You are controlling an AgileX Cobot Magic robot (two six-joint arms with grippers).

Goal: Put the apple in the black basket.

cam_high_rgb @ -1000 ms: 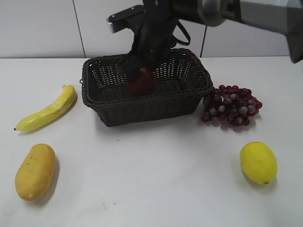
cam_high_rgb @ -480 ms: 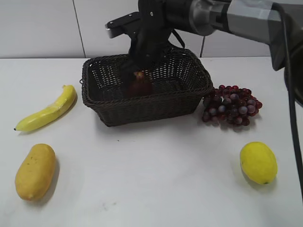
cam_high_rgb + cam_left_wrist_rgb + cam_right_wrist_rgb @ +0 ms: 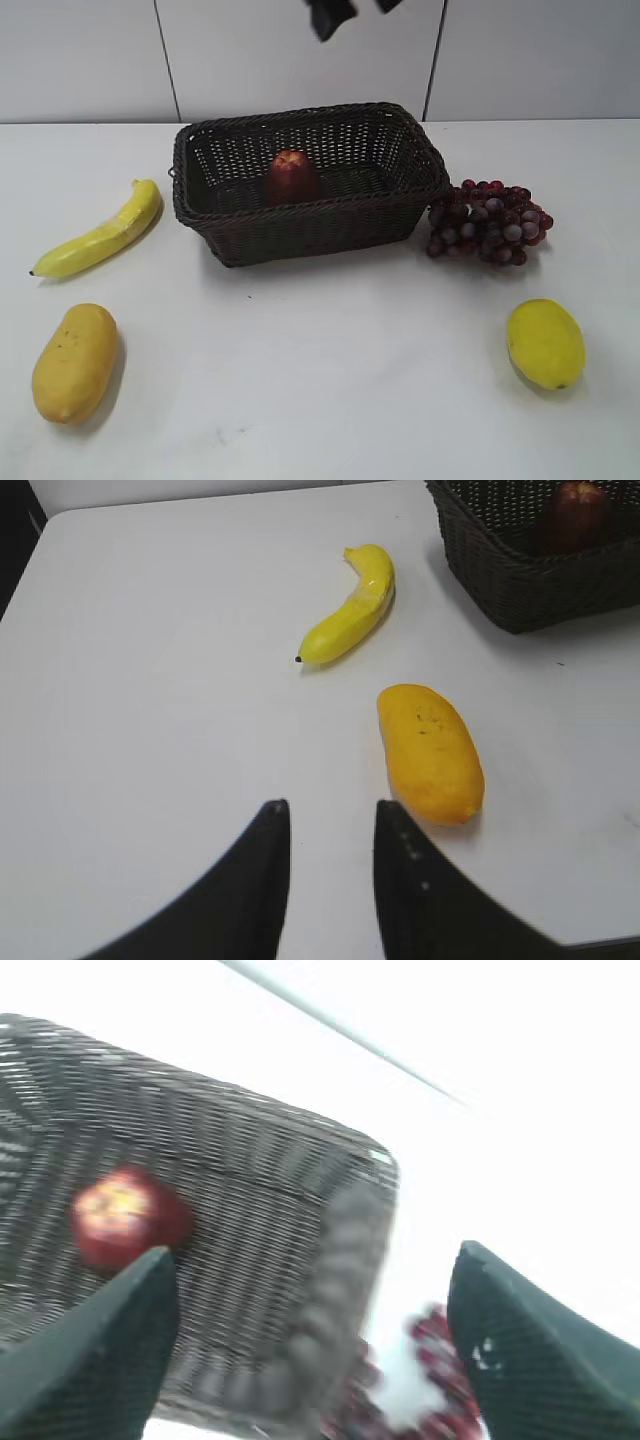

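Note:
The dark red apple (image 3: 292, 177) stands upright inside the black basket (image 3: 310, 225) at the back middle of the table. It also shows in the right wrist view (image 3: 125, 1217) and in the left wrist view (image 3: 578, 510). My right gripper (image 3: 316, 1260) is open and empty, high above the basket (image 3: 270, 1260); only its tips show at the top edge of the exterior view (image 3: 345, 12). My left gripper (image 3: 328, 815) is open and empty over the bare table, left of the basket (image 3: 540, 570).
A banana (image 3: 103, 232) and a mango (image 3: 75, 361) lie left of the basket. A grape bunch (image 3: 490, 223) touches the basket's right side, and a lemon (image 3: 545, 343) lies at the front right.
My right gripper has let go of the apple inside the basket and risen up almost out of the exterior view. The apple stays in the basket.

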